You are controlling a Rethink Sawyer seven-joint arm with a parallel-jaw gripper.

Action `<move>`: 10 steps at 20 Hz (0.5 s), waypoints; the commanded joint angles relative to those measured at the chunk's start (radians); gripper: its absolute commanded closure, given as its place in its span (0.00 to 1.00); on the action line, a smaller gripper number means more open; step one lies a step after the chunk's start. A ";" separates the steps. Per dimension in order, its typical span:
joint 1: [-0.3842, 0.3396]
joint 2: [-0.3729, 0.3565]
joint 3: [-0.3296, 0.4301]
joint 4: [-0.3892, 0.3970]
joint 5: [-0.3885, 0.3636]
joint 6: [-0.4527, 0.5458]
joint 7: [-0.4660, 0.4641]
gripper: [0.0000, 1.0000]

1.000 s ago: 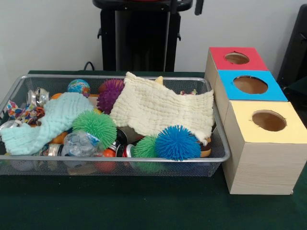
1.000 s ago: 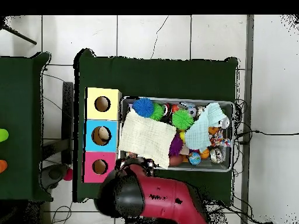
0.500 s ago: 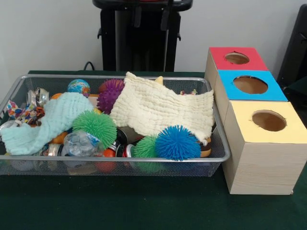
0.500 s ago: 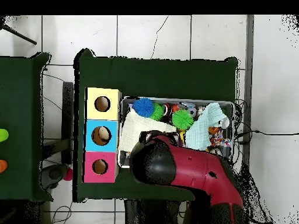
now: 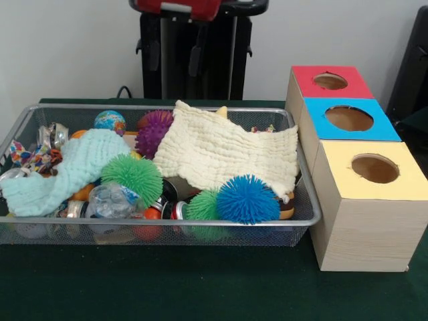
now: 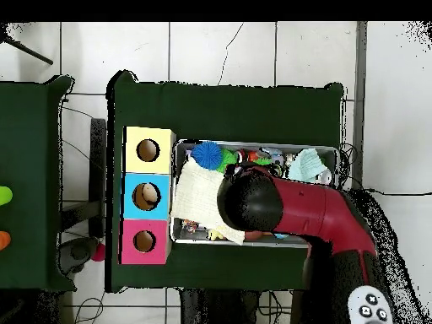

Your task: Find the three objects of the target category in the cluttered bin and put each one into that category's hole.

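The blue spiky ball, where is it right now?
In the front view, the blue spiky ball sits at the near edge of the wire bin, toward its right end, just below the cream cloth and beside a green spiky ball.

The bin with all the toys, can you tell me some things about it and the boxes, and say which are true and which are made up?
1. A blue spiky ball lies at the near side of the wire bin. True.
2. The cream cloth hangs outside the bin on the table. False: it lies inside the bin, spread over the toys.
3. The three boxes beside the bin have red, blue and yellow tops, each with a round hole. True.
4. The purple spiky ball sits on the yellow box. False: it is in the bin, beside the cream cloth.
5. In the overhead view the red arm reaches over the bin. True.
6. The green spiky ball is in the gripper. False: it rests in the bin.
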 commanded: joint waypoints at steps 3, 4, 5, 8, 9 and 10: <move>-0.061 0.168 0.152 -0.197 -0.134 -0.006 -0.161 0.00; -0.071 0.189 0.164 -0.214 -0.143 -0.011 -0.168 0.00; -0.076 0.199 0.171 -0.224 -0.149 -0.013 -0.166 0.00; -0.089 0.235 0.191 -0.265 -0.176 -0.009 -0.176 0.00; -0.093 0.240 0.198 -0.271 -0.182 -0.009 -0.174 0.00; -0.096 0.252 0.202 -0.287 -0.192 -0.009 -0.173 0.00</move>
